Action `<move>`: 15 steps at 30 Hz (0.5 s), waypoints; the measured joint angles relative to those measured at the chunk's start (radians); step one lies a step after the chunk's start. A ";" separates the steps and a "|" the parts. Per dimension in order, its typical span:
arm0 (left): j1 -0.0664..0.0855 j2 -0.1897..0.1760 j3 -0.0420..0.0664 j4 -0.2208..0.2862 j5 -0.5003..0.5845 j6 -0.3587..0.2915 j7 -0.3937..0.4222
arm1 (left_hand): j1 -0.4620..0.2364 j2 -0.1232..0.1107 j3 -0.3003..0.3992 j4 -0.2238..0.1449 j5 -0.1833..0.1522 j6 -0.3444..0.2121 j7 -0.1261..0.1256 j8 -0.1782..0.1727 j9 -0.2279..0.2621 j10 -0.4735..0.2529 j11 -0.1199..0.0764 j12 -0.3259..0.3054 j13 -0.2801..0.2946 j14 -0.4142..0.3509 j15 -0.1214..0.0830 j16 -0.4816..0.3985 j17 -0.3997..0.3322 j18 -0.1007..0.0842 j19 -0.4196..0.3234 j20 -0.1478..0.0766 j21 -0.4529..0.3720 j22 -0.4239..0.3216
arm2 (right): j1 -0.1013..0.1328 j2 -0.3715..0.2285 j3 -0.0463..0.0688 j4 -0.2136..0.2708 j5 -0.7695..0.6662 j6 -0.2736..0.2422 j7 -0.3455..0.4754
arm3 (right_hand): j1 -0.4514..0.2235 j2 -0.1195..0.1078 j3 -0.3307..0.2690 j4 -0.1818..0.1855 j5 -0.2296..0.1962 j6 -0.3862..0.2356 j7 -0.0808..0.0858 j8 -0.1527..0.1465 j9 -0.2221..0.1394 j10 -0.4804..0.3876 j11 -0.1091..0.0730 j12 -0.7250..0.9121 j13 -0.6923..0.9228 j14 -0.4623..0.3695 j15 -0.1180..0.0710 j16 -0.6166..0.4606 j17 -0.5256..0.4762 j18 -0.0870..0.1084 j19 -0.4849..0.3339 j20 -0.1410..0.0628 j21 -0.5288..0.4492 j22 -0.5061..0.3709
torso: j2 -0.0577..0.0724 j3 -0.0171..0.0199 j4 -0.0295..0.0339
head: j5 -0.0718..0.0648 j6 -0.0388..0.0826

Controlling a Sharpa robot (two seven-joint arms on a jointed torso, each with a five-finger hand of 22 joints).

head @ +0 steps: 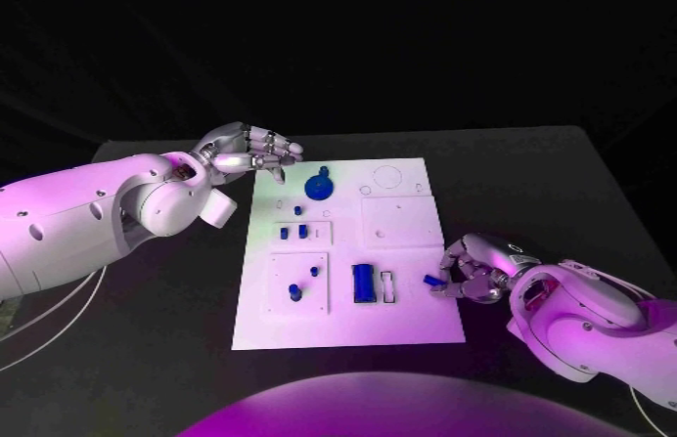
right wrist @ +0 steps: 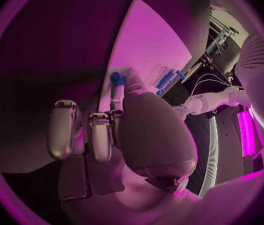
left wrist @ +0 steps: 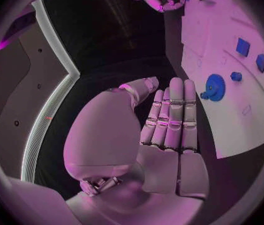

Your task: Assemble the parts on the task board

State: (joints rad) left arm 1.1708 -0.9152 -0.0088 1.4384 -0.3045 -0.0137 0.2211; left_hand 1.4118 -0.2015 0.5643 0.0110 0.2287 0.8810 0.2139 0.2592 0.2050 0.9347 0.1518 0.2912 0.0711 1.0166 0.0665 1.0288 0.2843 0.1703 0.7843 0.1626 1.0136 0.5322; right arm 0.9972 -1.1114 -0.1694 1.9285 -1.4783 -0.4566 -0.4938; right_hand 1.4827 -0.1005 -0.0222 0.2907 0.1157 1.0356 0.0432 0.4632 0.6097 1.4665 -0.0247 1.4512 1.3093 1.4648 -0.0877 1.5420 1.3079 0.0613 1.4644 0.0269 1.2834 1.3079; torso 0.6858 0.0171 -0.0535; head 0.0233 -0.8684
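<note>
**Right hand pinches a small blue part at the board's edge**

The white task board (head: 353, 261) lies in the middle of the black worktop (head: 564, 183). The right hand (head: 477, 267) is at the right edge of the board, near its lower part. Its fingers (right wrist: 116, 92) pinch a small blue part (head: 431, 281) at their tips; the part is over the board's edge, and I cannot tell if it touches the board.

The left hand (head: 251, 152) is over the worktop beside the upper left corner of the board. It holds nothing. In the left wrist view its fingers (left wrist: 172, 115) are straight and lie close side by side, with the thumb a little apart from them.

On the board, a round blue gear (head: 319, 187) sits near the top, close to the left hand. Below it are a few small blue pieces (head: 293, 232) in the left part of the board. Two more small blue pieces stand in the lower left plate. A long blue block (head: 364, 283) lies in the lower middle, just beside a narrow white slot (head: 388, 287), and between the left pieces and the right hand.
</note>
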 measured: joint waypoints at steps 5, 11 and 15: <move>0.000 -0.001 0.000 0.001 0.000 0.000 0.000 | 0.000 0.000 0.000 0.000 0.000 0.000 0.000 0.000 0.000 0.000 0.000 0.000 0.000 0.000 0.000 0.000 0.000 0.000 0.000 0.000 0.000 0.000 | -0.001 0.004 0.000 0.001 -0.016 -0.001 0.001 | 0.047 -0.047 0.083 0.077 0.007 0.017 -0.001 -0.032 0.005 0.000 0.000 -0.004 -0.001 0.000 0.000 0.000 0.000 0.000 0.000 0.000 0.000 0.000 | 0.000 -0.0006 0.0006 | 0.002 0.001; 0.000 -0.002 0.000 0.001 0.000 0.000 -0.001 | 0.000 0.000 0.000 0.000 0.000 0.000 0.000 0.000 0.000 0.000 0.000 0.000 0.000 0.000 0.000 0.000 0.000 0.000 0.000 0.000 0.000 0.000 | -0.002 0.003 -0.001 0.013 -0.019 -0.008 -0.004 | 0.037 -0.084 0.283 0.119 0.007 0.017 0.009 -0.059 0.003 0.002 0.002 -0.004 -0.001 0.001 0.002 0.000 0.000 0.000 0.000 0.000 0.000 0.000 | -0.001 -0.0006 0.0001 | 0.005 0.001; 0.000 -0.002 0.000 0.001 0.000 0.000 -0.001 | 0.000 0.000 0.000 0.000 0.000 0.000 0.000 0.000 0.001 0.000 0.000 -0.001 0.000 0.000 0.000 0.000 0.000 0.000 0.000 0.000 0.000 0.000 | 0.001 0.000 -0.004 0.028 0.006 -0.014 -0.009 | -0.080 -0.121 0.475 0.078 0.007 -0.009 0.012 -0.033 0.001 0.001 0.002 -0.004 -0.001 0.002 0.002 0.000 0.000 0.000 0.000 0.000 0.000 0.000 | -0.001 -0.0012 -0.0004 | 0.007 0.001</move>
State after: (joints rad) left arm 1.1707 -0.9173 -0.0089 1.4398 -0.3042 -0.0136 0.2197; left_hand 1.4118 -0.2015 0.5642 0.0111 0.2287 0.8809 0.2139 0.2592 0.2060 0.9347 0.1518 0.2905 0.0711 1.0166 0.0665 1.0287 0.2843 0.1703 0.7844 0.1626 1.0136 0.5323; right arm 0.9980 -1.1117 -0.1738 1.9562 -1.4721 -0.4704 -0.5025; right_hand 1.4025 -0.2216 0.4526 0.3691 0.1224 1.0267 0.0556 0.4299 0.6108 1.4680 -0.0228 1.4473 1.3082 1.4666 -0.0857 1.5420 1.3077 0.0613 1.4644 0.0269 1.2834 1.3078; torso 0.6845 0.0159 -0.0539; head 0.0300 -0.8677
